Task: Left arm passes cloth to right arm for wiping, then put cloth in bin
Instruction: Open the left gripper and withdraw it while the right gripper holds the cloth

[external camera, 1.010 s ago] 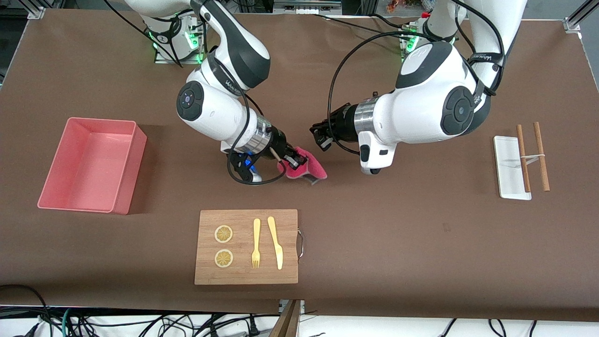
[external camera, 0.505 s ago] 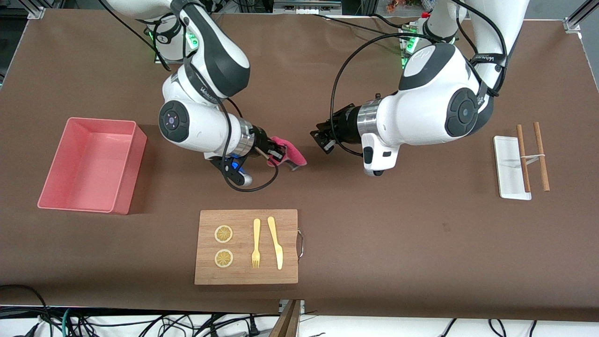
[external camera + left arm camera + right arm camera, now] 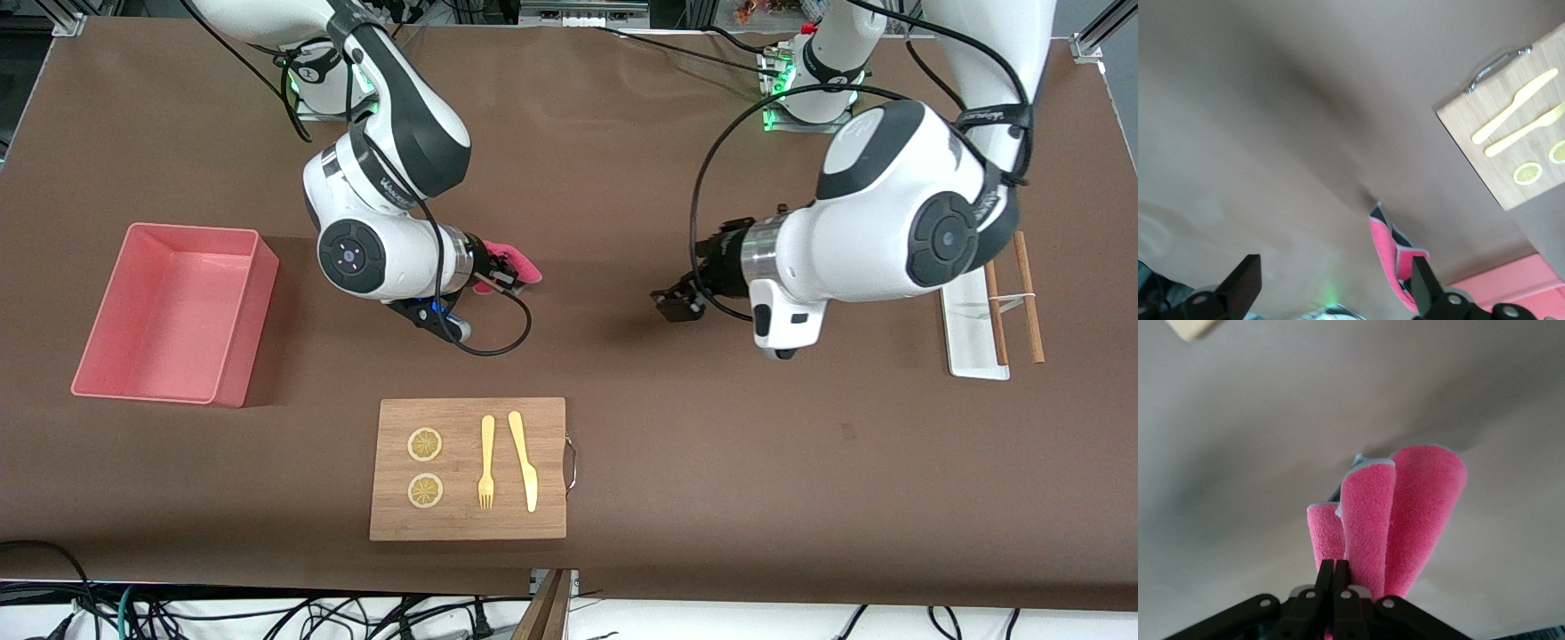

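Handover done: left gripper (image 3: 673, 305) had sprung wide open, empty, pulling back toward frame right, while right gripper (image 3: 505, 274) stayed clamped on the cloth (image 3: 518, 264), frame center-left; wiping next.

A wide table covered in brown matte sheeting (image 3: 711, 462) fills the frame. At middle-left of the frame sits a rectangular salmon-pink plastic bin (image 3: 175, 313), directly on the surface. At lower centre lies a rectangular wooden cutting board with a metal handle (image 3: 468, 468). At the middle-right edge rests a small flat white tray (image 3: 971, 338), with two thin brown wooden sticks (image 3: 1029, 302) lying partly on and just beside it.
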Action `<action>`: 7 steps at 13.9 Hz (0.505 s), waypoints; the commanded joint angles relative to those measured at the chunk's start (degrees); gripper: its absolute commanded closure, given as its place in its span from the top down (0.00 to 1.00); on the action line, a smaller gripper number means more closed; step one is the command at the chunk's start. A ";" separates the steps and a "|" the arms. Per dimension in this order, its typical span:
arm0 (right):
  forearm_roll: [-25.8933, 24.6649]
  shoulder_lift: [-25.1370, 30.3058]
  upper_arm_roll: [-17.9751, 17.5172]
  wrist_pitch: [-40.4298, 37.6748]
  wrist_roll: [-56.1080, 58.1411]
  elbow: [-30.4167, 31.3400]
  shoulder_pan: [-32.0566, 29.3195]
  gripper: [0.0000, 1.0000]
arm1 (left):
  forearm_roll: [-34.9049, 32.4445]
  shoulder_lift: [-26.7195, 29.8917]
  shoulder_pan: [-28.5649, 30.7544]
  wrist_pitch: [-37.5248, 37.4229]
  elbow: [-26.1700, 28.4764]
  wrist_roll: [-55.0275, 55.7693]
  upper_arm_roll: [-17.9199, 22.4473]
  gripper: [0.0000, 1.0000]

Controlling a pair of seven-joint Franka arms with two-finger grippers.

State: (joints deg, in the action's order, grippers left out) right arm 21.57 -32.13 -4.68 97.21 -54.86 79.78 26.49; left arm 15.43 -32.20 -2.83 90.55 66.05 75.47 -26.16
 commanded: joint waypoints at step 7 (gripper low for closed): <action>1.63 -1.09 -9.99 18.26 -5.88 7.66 -1.09 0.00 | -13.06 22.50 16.43 -18.21 11.27 -46.52 -0.30 1.00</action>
State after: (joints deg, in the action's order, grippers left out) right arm 22.21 -32.85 -12.90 111.98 -59.62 85.66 26.38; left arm 3.83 -18.07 10.70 72.84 69.63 37.13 -26.20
